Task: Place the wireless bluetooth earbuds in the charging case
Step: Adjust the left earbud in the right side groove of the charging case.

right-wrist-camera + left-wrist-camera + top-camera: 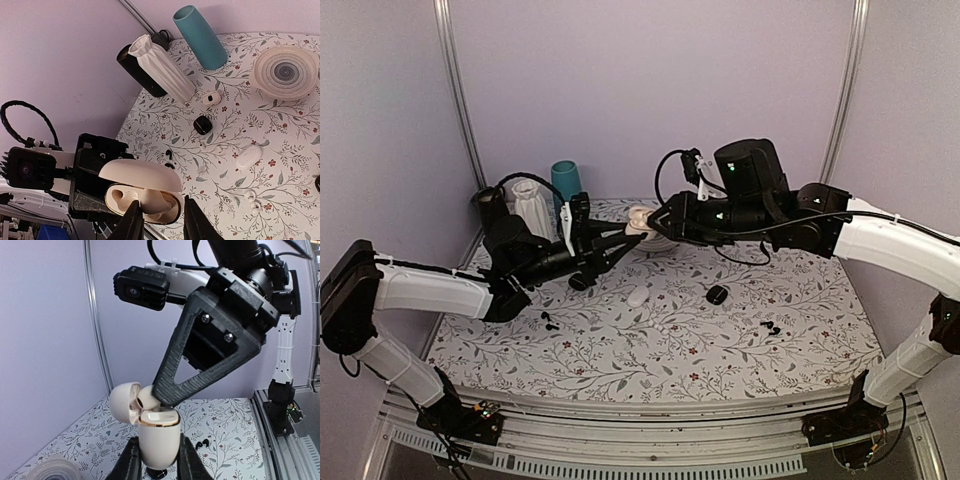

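My left gripper (pixel 625 235) is shut on the charging case (pixel 159 437), a cream-white case with a gold rim, and holds it upright above the table's back middle. Its lid (pixel 124 402) is hinged open to the left. My right gripper (pixel 658 222) meets it from the right and is part open at a white earbud (pixel 146 397) at the case's open mouth. In the right wrist view the earbud (pixel 159 196) sits between my fingers (pixel 134 220), partly down in a well of the case (pixel 120 200) under the raised lid (pixel 140 175).
On the floral table (pixel 650 340) lie a white oval object (pixel 638 296), a black case (pixel 717 294) and black earbuds (pixel 772 327). A teal cup (pixel 565 180) and white fluted vase (pixel 532 205) stand at the back left. A plate (pixel 286 72) and loose white earbuds (pixel 252 200) show below.
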Available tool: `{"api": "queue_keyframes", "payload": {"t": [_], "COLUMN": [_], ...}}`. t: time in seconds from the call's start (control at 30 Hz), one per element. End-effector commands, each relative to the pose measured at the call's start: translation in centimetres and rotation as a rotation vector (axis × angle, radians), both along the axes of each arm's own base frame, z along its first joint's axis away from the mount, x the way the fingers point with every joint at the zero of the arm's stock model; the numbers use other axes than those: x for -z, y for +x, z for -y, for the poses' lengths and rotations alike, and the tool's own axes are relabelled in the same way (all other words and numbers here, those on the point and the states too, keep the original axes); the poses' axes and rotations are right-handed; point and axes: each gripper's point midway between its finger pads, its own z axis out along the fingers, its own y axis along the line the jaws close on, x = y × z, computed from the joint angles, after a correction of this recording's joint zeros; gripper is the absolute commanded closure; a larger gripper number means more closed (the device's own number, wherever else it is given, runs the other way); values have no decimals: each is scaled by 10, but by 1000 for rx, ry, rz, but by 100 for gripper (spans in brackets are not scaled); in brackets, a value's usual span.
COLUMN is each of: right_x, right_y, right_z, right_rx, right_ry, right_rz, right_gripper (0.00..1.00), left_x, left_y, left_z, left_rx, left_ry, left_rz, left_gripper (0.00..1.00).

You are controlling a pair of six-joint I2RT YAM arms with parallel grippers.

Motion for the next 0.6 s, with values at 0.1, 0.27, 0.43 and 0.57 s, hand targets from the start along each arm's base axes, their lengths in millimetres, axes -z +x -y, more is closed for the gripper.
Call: {"api": "queue_keyframes", "payload": {"t": [0.1, 0.27, 0.43, 0.57], "right_x": [-9, -7, -3, -1], "right_y": [3, 3, 2, -3], "right_z": [-1, 0, -1, -5], "right_rx": [22, 26, 17, -14], "right_ry": [7, -6, -24, -32], "right_rz": [26, 35, 42, 58], "right_gripper": [70, 70, 75, 82], "left_x": [-20, -19, -21, -22], "left_y": [-11, -14, -16, -14], "left_z": [1, 2, 3, 5], "left_rx": [36, 51, 66, 75], "left_ry": [-19, -11, -9, -7], "left_rz": [44, 42, 35, 16], "left_gripper": [100, 100, 100, 100]}}
